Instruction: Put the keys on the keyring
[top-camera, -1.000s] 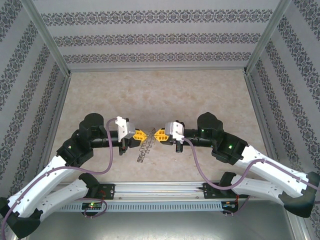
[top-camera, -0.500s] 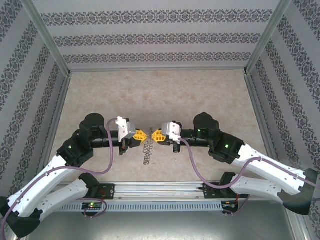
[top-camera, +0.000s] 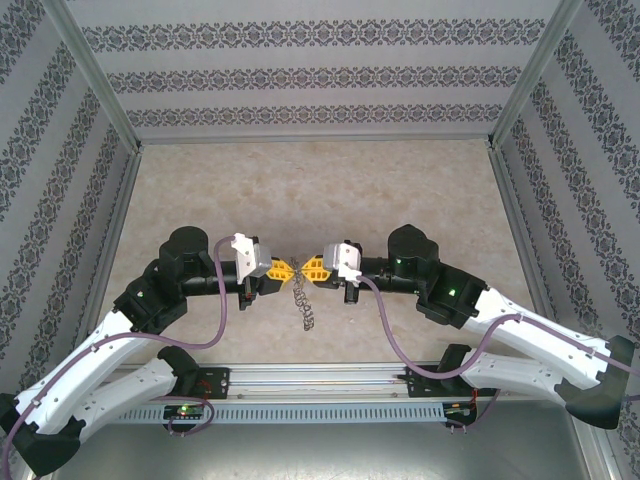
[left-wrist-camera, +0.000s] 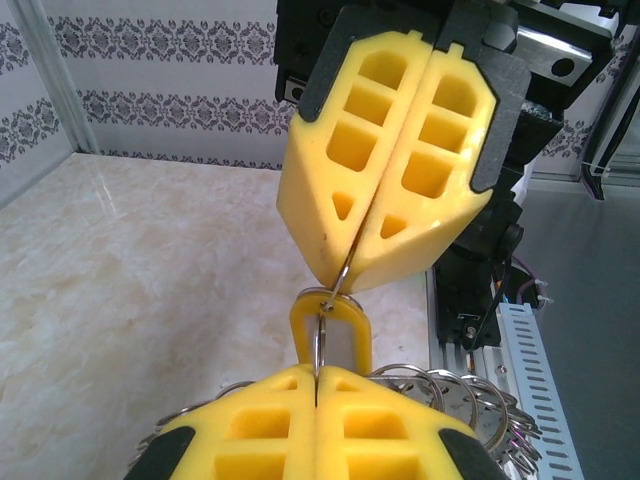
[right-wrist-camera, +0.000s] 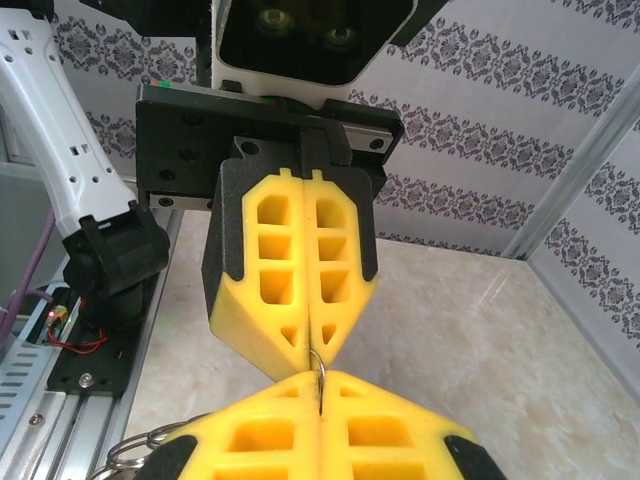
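My two grippers meet tip to tip above the table's near middle. The left gripper (top-camera: 291, 270) (left-wrist-camera: 318, 374) is shut on a thin ring of the grey keyring (top-camera: 303, 302), which hangs limp below as a chain. Several of its loops (left-wrist-camera: 470, 395) bunch beside my left fingers. The right gripper (top-camera: 305, 269) (right-wrist-camera: 320, 380) is shut on the small wire loop of the yellow key (left-wrist-camera: 345, 335). The key hangs between the two tips, just past the left gripper's ring. In the right wrist view the left gripper (right-wrist-camera: 313, 343) faces mine, with a sliver of wire between the tips.
The marble-patterned tabletop (top-camera: 320, 190) lies open beyond the grippers. Patterned walls (top-camera: 320, 75) close it in on three sides. A metal rail (top-camera: 320, 385) with cable track runs along the near edge, under the hanging chain's side.
The right gripper has moved slightly left, its tips a little nearer the left gripper's. The hanging keyring has swung from left-leaning to hanging slightly right.
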